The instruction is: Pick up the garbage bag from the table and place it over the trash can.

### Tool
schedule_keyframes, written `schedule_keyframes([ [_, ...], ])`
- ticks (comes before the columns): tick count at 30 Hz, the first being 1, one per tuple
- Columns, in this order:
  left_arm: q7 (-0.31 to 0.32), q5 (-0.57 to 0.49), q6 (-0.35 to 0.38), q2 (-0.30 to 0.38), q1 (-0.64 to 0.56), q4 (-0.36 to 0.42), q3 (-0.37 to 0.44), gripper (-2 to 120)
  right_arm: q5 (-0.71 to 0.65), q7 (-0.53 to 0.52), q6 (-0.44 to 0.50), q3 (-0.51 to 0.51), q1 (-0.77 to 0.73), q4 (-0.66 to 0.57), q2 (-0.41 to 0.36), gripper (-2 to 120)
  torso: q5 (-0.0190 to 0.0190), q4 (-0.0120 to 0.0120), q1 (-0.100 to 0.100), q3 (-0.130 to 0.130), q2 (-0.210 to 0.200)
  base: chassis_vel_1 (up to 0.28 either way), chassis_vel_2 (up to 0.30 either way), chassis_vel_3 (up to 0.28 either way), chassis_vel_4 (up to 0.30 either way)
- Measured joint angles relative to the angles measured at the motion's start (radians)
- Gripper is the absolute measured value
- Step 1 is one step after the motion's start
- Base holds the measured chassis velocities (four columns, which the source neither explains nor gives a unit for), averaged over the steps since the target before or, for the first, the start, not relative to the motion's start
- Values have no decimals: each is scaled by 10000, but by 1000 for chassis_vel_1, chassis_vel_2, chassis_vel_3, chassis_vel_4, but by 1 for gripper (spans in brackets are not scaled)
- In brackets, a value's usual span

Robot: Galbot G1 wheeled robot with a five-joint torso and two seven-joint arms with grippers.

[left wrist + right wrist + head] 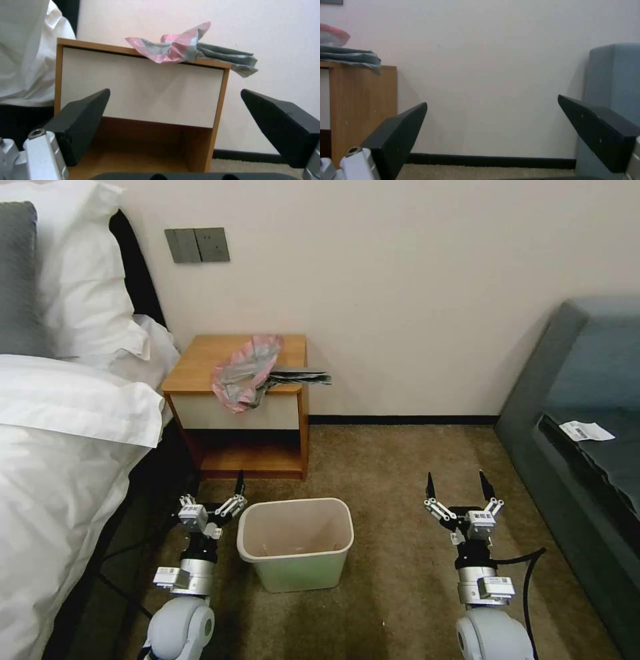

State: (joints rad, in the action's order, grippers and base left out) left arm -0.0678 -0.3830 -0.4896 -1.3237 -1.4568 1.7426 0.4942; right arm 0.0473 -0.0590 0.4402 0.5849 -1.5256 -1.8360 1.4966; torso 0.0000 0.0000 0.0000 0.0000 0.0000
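Note:
The garbage bag [250,370] lies crumpled on the right part of the table [200,360], pink band up, its grey tail hanging over the right edge. The trash can [300,573] stands upright on the carpet in front of the table, with nothing over its rim. My left gripper [212,493] hangs open, low beside the can's left side. My right gripper [456,483] is open to the can's right, nothing in it. The left wrist view looks between open fingers of the left gripper [175,92] at the table's white drawer front [133,87] with the bag [173,48] on top.
A bed with white bedding [60,447] runs along the left, close to my left arm. A grey sofa [580,433] with a paper label [585,431] stands at the right. Brown carpet [387,467] lies open between the can and the sofa. The wall is behind the table.

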Motion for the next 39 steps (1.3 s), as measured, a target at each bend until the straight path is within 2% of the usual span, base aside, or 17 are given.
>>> schedule_keyframes([
  [39, 0, 0, 0, 0, 0, 0, 0, 98, 0, 0, 0, 0, 0, 0, 0, 100, 0, 0, -1, 0, -1, 0, 0, 0, 0],
])
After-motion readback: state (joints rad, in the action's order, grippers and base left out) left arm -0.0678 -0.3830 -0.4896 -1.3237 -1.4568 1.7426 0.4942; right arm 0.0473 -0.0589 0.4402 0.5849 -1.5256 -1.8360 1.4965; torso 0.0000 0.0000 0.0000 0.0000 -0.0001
